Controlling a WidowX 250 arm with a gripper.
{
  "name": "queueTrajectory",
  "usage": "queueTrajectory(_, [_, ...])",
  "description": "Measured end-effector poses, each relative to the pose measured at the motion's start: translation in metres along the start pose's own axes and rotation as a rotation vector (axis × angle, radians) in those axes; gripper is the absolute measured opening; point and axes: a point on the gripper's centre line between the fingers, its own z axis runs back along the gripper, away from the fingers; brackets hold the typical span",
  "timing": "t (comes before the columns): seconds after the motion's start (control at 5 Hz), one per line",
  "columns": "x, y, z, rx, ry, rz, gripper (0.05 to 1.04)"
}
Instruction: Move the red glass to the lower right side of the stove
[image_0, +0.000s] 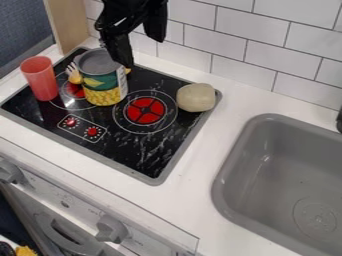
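Claw (141, 52) spread wide near the back edge of the stove (137, 157), red glass (41, 80) (standing upright) near its left edge.

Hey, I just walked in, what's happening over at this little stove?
A black robot pincer hangs open at the back of the stove, right by the tall can; whether they touch is hard to tell. It isn't holding the red glass, which stands upright at the stove's left side, so the glass isn't at the lower right yet.
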Motion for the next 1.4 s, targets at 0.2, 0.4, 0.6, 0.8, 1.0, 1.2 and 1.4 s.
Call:
queueTrajectory(0.2, [-0.001,0.002,-0.008,0.026,0.009,0.001,1.0])
queueTrajectory(0.4, [0.013,0.009,-0.009,0.042,-0.007,0.051,1.0])
queueTrajectory(0.6, [0.033,0.019,-0.01,0.046,-0.002,0.147,1.0])
queueTrajectory(0.8, [0.062,0.033,-0.01,0.036,-0.018,0.296,1.0])
queueTrajectory(1.0, [0.089,0.051,-0.013,0.044,-0.078,0.416,1.0])
queueTrajectory(1.2, [0.107,0.064,-0.019,0.063,-0.111,0.502,1.0])
queueTrajectory(1.4, [0.12,0.073,-0.04,0.105,-0.101,0.575,1.0])
